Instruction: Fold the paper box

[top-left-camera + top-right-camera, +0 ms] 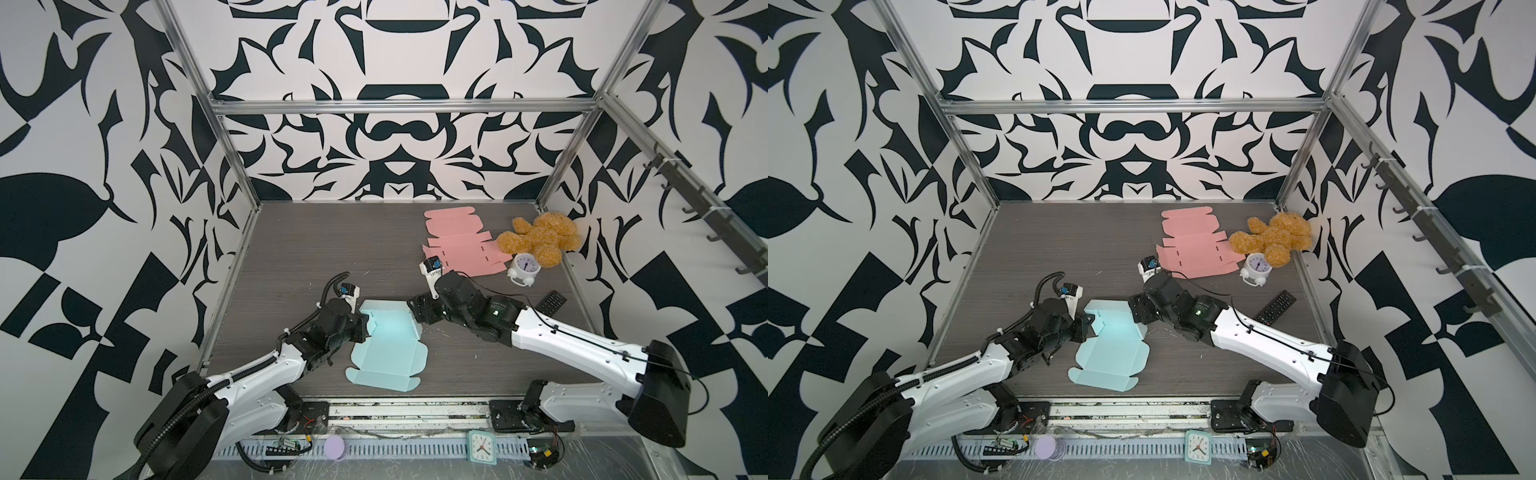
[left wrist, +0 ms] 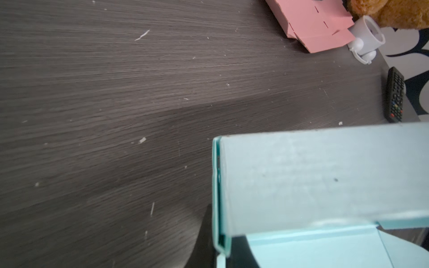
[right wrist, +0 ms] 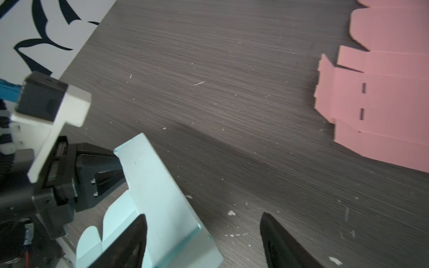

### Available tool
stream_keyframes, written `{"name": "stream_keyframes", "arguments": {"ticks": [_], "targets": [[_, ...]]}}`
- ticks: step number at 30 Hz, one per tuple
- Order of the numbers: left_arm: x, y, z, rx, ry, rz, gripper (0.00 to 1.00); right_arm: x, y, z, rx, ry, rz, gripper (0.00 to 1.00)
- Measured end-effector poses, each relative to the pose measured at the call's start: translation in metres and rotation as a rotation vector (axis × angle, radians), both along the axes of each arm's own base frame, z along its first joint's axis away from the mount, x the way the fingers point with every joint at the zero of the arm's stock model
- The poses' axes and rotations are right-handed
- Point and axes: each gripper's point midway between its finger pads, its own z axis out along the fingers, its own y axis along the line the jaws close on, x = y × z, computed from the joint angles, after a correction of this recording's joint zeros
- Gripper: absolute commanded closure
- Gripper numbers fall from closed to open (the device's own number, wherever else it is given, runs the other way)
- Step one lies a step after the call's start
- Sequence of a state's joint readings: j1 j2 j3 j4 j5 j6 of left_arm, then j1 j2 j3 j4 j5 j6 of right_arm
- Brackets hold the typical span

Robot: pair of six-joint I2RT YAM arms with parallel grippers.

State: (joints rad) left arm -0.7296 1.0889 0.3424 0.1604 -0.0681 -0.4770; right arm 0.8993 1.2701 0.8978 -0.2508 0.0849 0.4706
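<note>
The light blue paper box point(image 1: 390, 353) lies partly folded at the front middle of the table, its far end raised into upright walls and its near lid flat. My left gripper point(image 1: 365, 322) is shut on the doubled left wall point(image 2: 313, 176); in the left wrist view that wall's edge sits between the dark fingers point(image 2: 204, 243). My right gripper point(image 1: 415, 309) stands at the box's far right corner. In the right wrist view its jaws point(image 3: 203, 214) are wide open, the box's upright wall point(image 3: 160, 192) rising beside one finger point(image 3: 137, 232), nothing clamped.
A flat pink box blank point(image 1: 461, 245) lies at the back right, with a brown teddy bear point(image 1: 540, 239) and a white alarm clock point(image 1: 524, 268) beside it. A black remote point(image 1: 550, 302) lies near the right wall. A square clock point(image 1: 481, 446) sits on the front rail.
</note>
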Motion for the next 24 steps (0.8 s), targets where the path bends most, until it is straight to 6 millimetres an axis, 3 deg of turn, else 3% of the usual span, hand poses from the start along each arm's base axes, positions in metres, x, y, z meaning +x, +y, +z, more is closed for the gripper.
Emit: {"name": "stream_keyframes", "arguments": {"ticks": [12, 24], "targets": [[0.009, -0.022, 0.002, 0.088, -0.067, -0.050, 1.00, 0.008, 0.021, -0.044, 0.052, 0.143, 0.076, 0.20], [0.018, -0.023, 0.003, 0.143, -0.116, -0.035, 0.99, -0.007, 0.036, -0.060, 0.128, 0.241, 0.152, 0.23]]}}
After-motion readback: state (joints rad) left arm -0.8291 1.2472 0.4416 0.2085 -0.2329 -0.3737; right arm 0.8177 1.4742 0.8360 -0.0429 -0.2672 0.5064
